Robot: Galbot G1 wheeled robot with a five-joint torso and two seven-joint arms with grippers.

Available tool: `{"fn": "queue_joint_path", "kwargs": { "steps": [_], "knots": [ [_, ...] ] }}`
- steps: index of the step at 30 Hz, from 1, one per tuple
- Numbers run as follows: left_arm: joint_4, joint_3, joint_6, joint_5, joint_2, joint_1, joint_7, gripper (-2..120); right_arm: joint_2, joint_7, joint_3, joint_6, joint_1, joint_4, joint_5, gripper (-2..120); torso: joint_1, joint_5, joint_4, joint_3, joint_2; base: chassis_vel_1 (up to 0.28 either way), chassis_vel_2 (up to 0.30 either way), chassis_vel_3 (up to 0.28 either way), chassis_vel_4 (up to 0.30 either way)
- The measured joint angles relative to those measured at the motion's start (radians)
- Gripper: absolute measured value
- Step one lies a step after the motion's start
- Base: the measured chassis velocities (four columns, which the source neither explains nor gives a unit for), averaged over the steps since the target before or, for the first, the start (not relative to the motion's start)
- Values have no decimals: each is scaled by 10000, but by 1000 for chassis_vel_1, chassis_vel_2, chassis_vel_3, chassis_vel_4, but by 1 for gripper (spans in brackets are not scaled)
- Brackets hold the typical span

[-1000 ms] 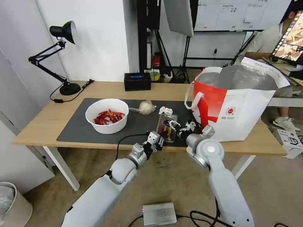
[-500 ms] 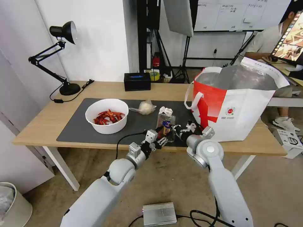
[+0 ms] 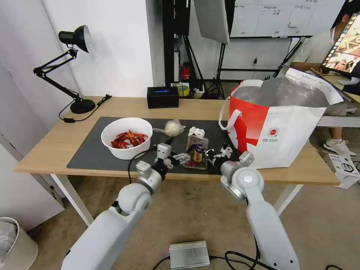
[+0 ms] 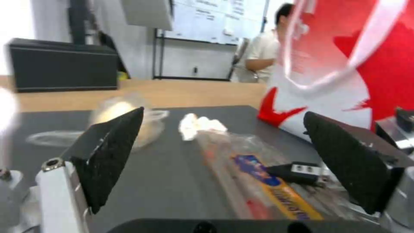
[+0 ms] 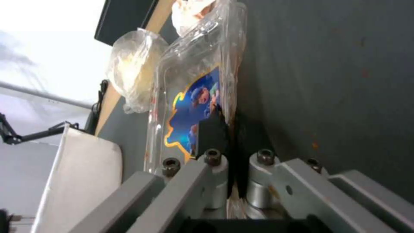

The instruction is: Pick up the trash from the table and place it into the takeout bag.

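Note:
The clear plastic clamshell box [image 3: 196, 151] lies on the dark grey mat [image 3: 90, 155] of the table [image 3: 48, 148], near the front edge. My right gripper [image 3: 208, 153] is shut on the box's edge [image 5: 190, 81]; its fingers [image 5: 213, 129] pinch the plastic. My left gripper [image 3: 180, 157] stands open just left of the box [image 4: 258, 181], its pads [image 4: 112, 152] wide apart. The white bowl [image 3: 126, 137] of red shells sits further left. The knotted clear bag [image 3: 173, 127] and the crumpled tissue [image 3: 197, 131] lie behind the box. The takeout bag [image 3: 285, 123] stands open at the right.
A small black box [image 3: 162, 96] sits at the table's back edge and a black desk lamp [image 3: 77, 75] stands at the back left. A silver unit [image 3: 189, 254] and cables lie on the floor in front. A person sits at a desk behind the takeout bag.
My left arm has swung left and up, and its gripper has opened and now hovers over the mat beside the box. The right gripper has stayed on the box.

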Motion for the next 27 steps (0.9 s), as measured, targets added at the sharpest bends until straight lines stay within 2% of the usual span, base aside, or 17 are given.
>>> {"fn": "queue_joint_path", "kwargs": {
  "steps": [5,8,9,19,23,27],
  "knots": [
    [-702,-550,188,46,278,716,-318,100,-124,-383,-135,241,-253,174,-488,0,0,1,2,0,-1,0,0,0,0],
    [-702,-550,188,46,278,716,-318,100,-124,-383,-135,241,-253,174,-488,0,0,1,2,0,-1,0,0,0,0],
    [-1115,-972,233,63,435,1202,-355,100,-285,-762,-264,478,-406,318,-905,0,0,1,1,1,-2,0,0,0,0],
    [-1593,-1610,241,62,518,1855,-364,100,-509,-1280,-399,800,-548,691,-1309,0,1,1,0,1,-3,0,0,0,0],
    [-1802,-1994,253,62,475,2289,-351,100,-705,-1764,-437,953,-758,1021,-1751,0,1,1,0,0,-2,0,0,0,0],
    [-1967,-2448,252,142,392,2828,-301,100,-1044,-2767,-455,1494,-1091,1443,-2636,0,1,0,-1,0,-2,0,0,0,0]
  ]
}}
